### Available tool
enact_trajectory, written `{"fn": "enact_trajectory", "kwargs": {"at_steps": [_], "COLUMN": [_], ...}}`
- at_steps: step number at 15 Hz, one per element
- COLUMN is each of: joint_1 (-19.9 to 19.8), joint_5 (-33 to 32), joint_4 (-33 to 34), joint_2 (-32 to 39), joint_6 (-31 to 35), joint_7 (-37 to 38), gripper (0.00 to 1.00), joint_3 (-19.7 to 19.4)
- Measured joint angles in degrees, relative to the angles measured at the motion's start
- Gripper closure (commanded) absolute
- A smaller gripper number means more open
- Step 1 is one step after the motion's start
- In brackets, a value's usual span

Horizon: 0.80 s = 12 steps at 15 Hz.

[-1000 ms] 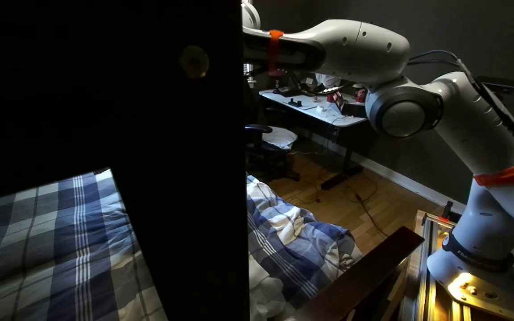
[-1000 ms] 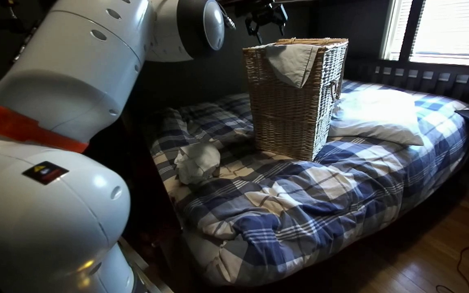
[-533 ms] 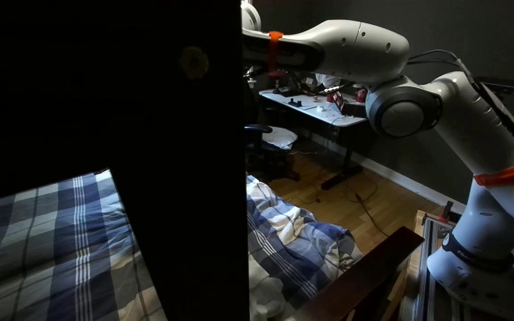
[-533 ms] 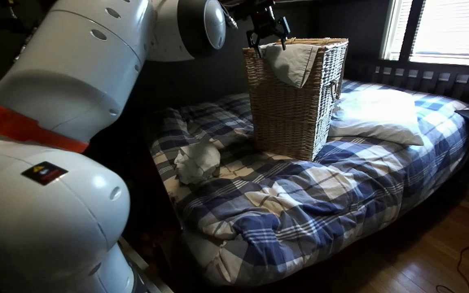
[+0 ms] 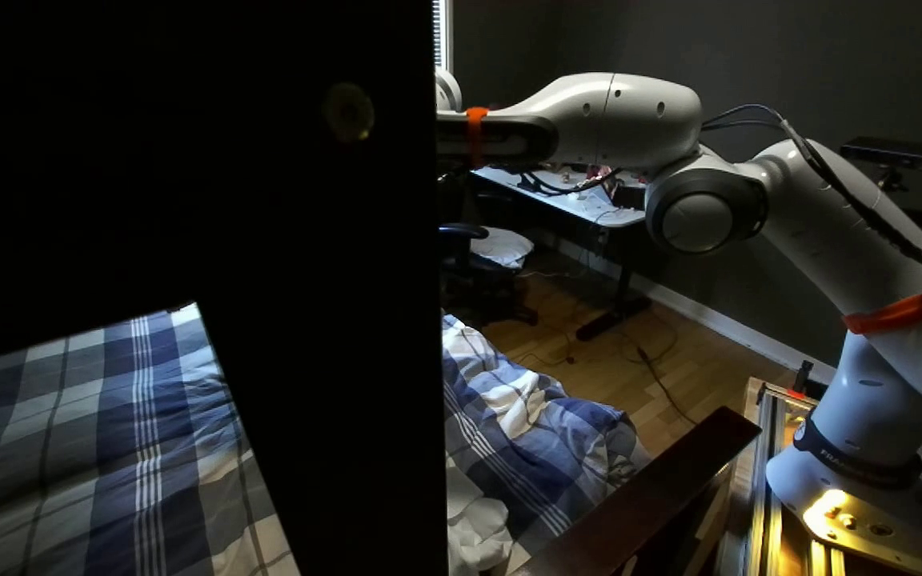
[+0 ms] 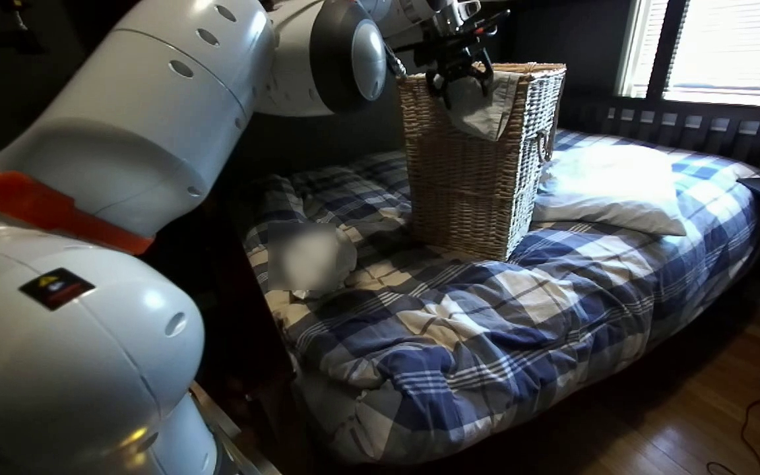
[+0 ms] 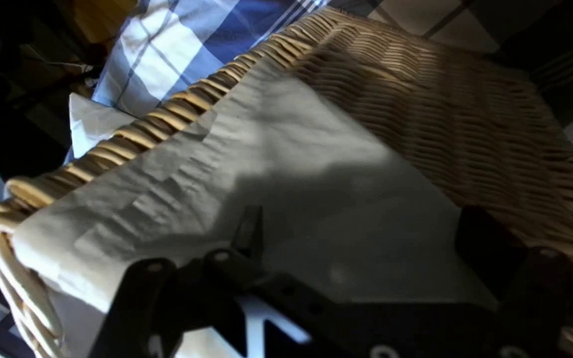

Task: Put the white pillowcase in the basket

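Note:
The wicker basket (image 6: 462, 191) stands upright on the bed. A whitish cloth (image 6: 482, 119) hangs over its rim in a pointed flap; in the wrist view the cloth (image 7: 276, 119) lies over the woven side. A crumpled white cloth (image 6: 327, 260), partly blurred, lies near the bed's edge, and part of it shows in an exterior view (image 5: 477, 532). I cannot tell which cloth is the pillowcase. My gripper (image 6: 467, 97) is in front of the basket's upper side, over the hanging flap. In the wrist view its fingers (image 7: 249, 228) stand wide apart with the flap beyond them, nothing visibly pinched.
A white pillow (image 6: 617, 188) lies on the plaid bedding (image 6: 525, 310) beside the basket. A dark panel (image 5: 333, 240) hides the basket and gripper in an exterior view. A dark wooden bed rail (image 5: 653, 488) stands near the robot base.
My gripper has come down from above the basket's rim to the hanging flap, and the arm has lowered with it. The basket and cloths look unmoved, apart from a slight shift at the flap.

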Motion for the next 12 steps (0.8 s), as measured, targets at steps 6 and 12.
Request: {"fn": "enact_trajectory", "kwargs": {"at_steps": [6, 12], "joint_1": [-0.7, -0.4], "joint_5": [0.0, 0.0], "joint_4": [-4.2, -5.7], "joint_2": [-0.1, -1.4], "joint_6": [3.1, 4.2], "joint_7": [-0.5, -0.2], "gripper": [0.74, 1.0], "joint_3": [0.6, 1.3]}}
